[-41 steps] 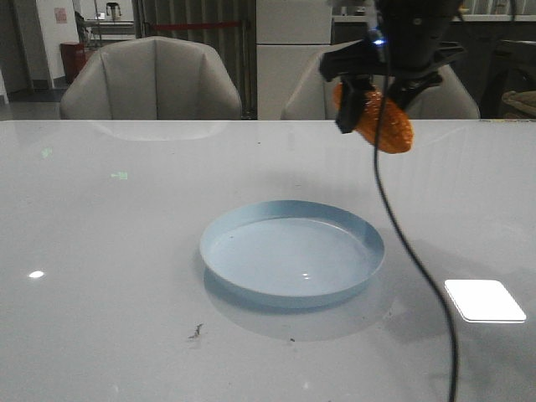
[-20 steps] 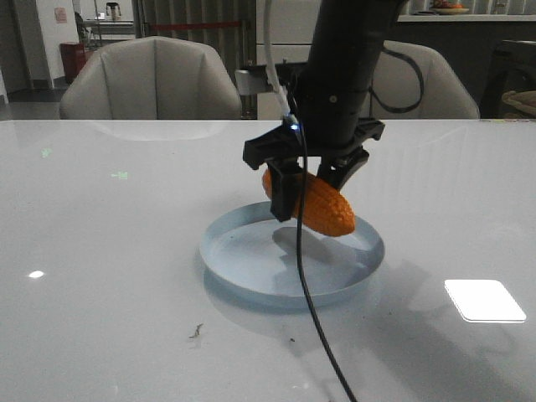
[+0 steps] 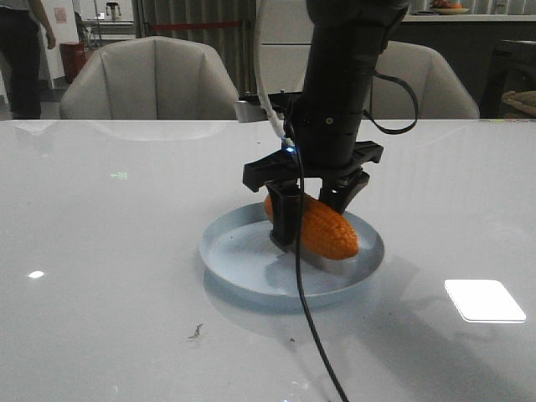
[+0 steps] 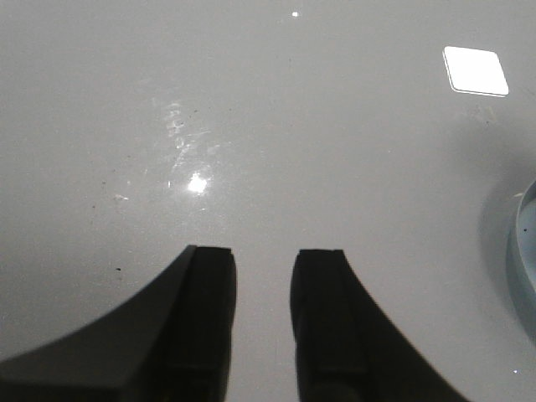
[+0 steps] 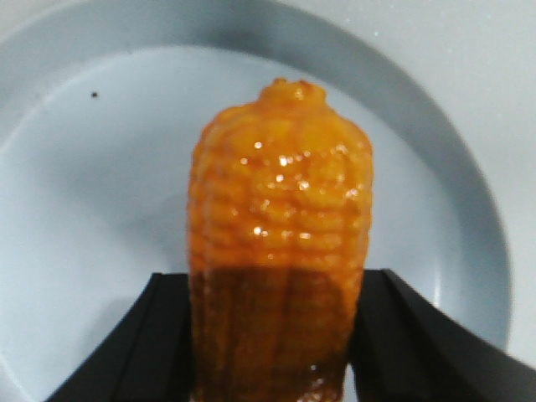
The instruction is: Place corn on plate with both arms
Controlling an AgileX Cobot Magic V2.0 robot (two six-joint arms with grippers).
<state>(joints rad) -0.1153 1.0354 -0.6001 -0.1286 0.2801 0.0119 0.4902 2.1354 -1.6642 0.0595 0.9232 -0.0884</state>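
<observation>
The orange corn (image 3: 325, 229) sits low inside the pale blue plate (image 3: 239, 270) at the table's middle, tilted with its tapered end down toward the right rim. My right gripper (image 3: 311, 219) is shut on the corn's thick end, one finger on each side. In the right wrist view the corn (image 5: 280, 201) stands between the black fingers (image 5: 159, 335) above the plate's floor (image 5: 84, 209). I cannot tell whether the tip touches the plate. My left gripper (image 4: 264, 251) hangs open over bare table, with the plate's rim (image 4: 528, 251) off to one side. It is out of the front view.
A black cable (image 3: 306, 327) hangs from the right arm down across the plate's near side. A bright light patch (image 3: 484, 300) lies on the table right of the plate. Two chairs (image 3: 151, 79) stand behind the table's far edge, and a person (image 3: 21, 50) stands at back left.
The right arm carried the corn from high at the back right down into the plate, sinking a little lower in the last half second. A person has come into view at back left.
</observation>
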